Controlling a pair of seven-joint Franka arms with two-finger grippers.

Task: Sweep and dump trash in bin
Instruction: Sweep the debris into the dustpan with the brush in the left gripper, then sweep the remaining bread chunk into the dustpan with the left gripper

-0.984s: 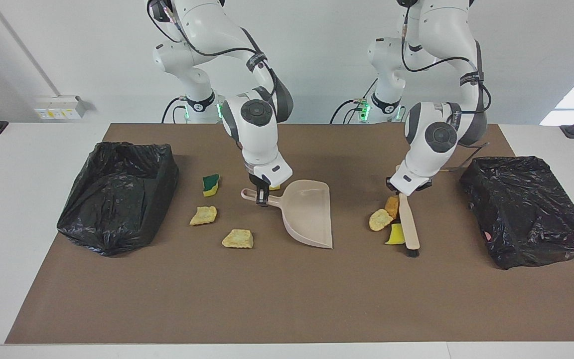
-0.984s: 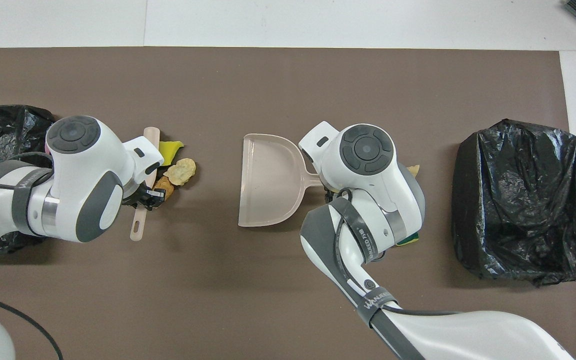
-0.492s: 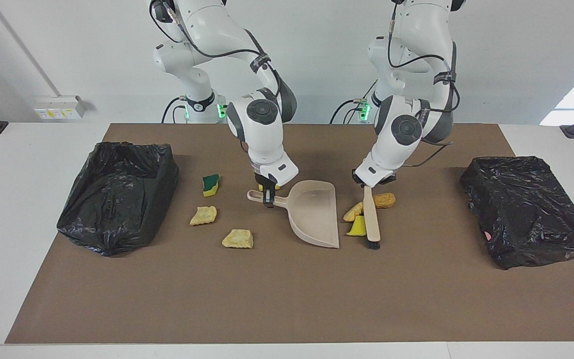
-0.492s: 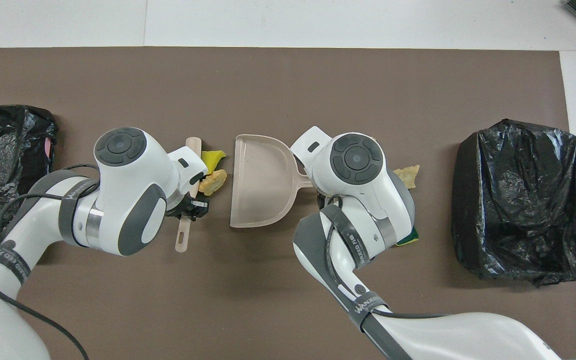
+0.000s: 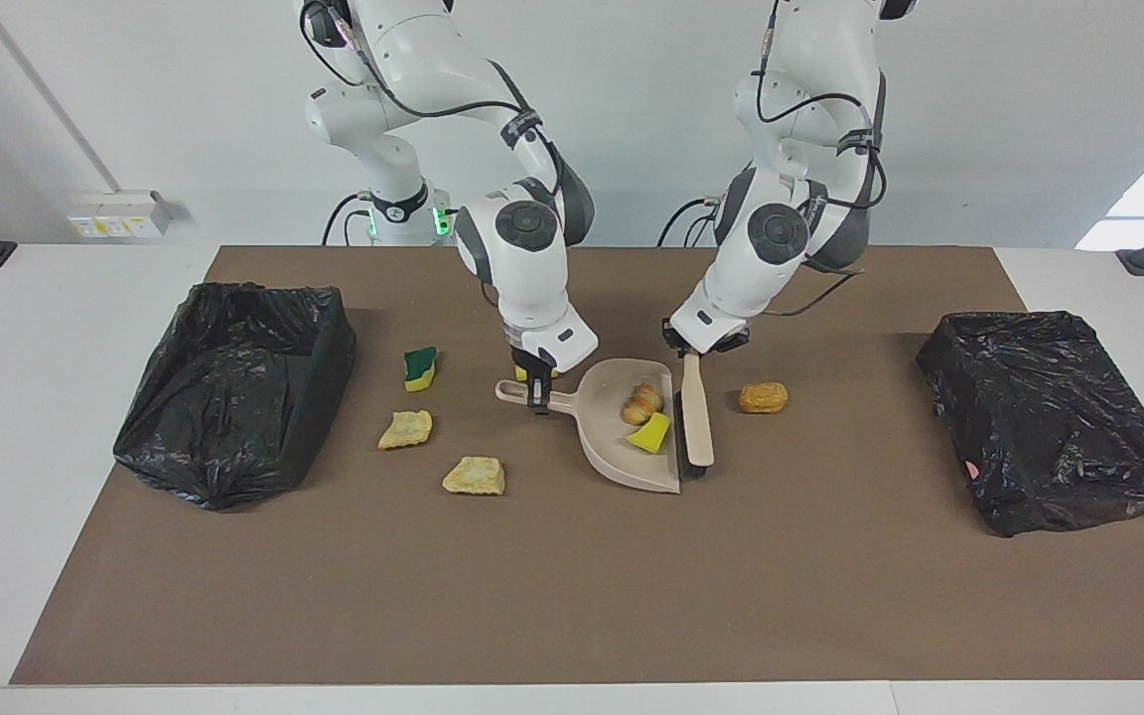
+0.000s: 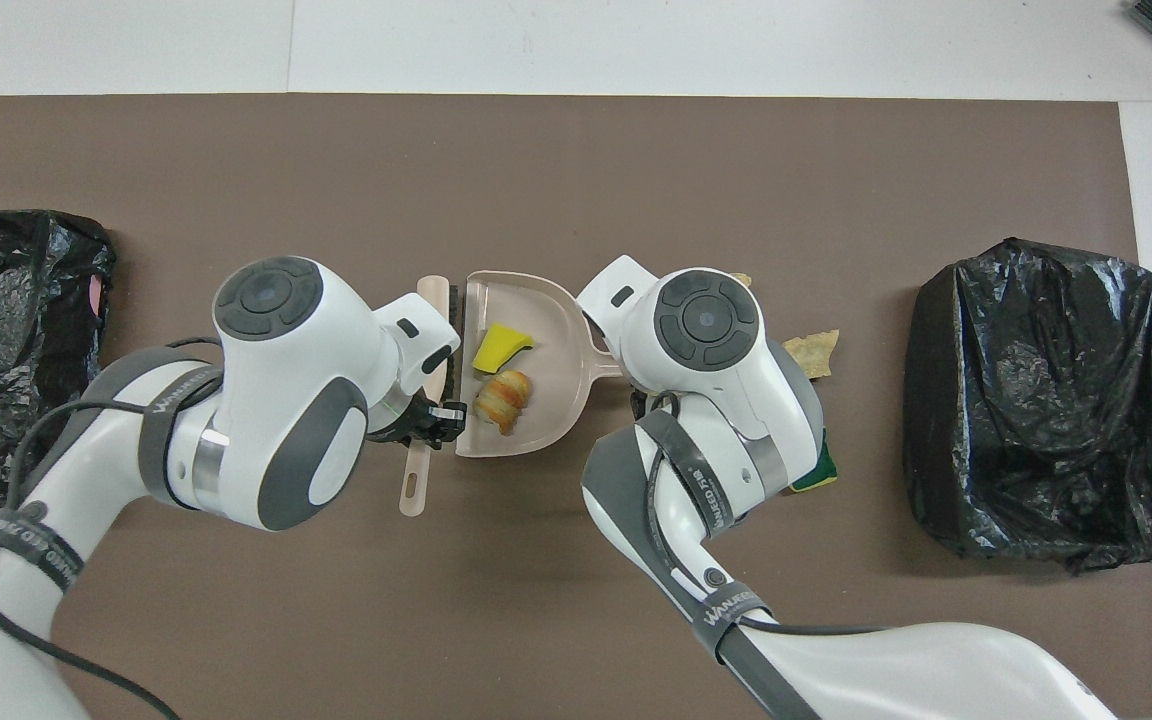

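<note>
A white wall backs a white worktop (image 5: 56, 417) laid with a brown mat (image 5: 572, 586), a black-lined bin (image 5: 234, 387) at the right arm's end and another bin (image 5: 1049, 417) at the left arm's end.

Facing view: the right gripper (image 5: 535, 392) has its fingers clenched on the dustpan (image 5: 622, 437) handle, pan flat on the mat. The left gripper (image 5: 693, 350) grasps the brush (image 5: 697, 422) by its handle, the brush lying along the pan's open lip. Two chunks, a striped brown one (image 5: 643, 401) and a yellow one (image 5: 649, 434), sit inside the pan, between the two sets of fingers. An orange chunk (image 5: 763, 398) lies beside the brush, outside the pan. A green-and-yellow chunk (image 5: 420, 367) and two pale chunks (image 5: 405, 429) (image 5: 474, 477) lie between the right fingers and the nearer bin.

Overhead view: the brush (image 6: 430, 330) touches the pan's (image 6: 546, 420) mouth, both chunks (image 6: 502, 398) (image 6: 498, 346) well inside.

To do this sweep well, I would keep the pan pressed flat so nothing slips under its lip, then bring the brush round the stray orange chunk and draw it in with a low, steady stroke.
</note>
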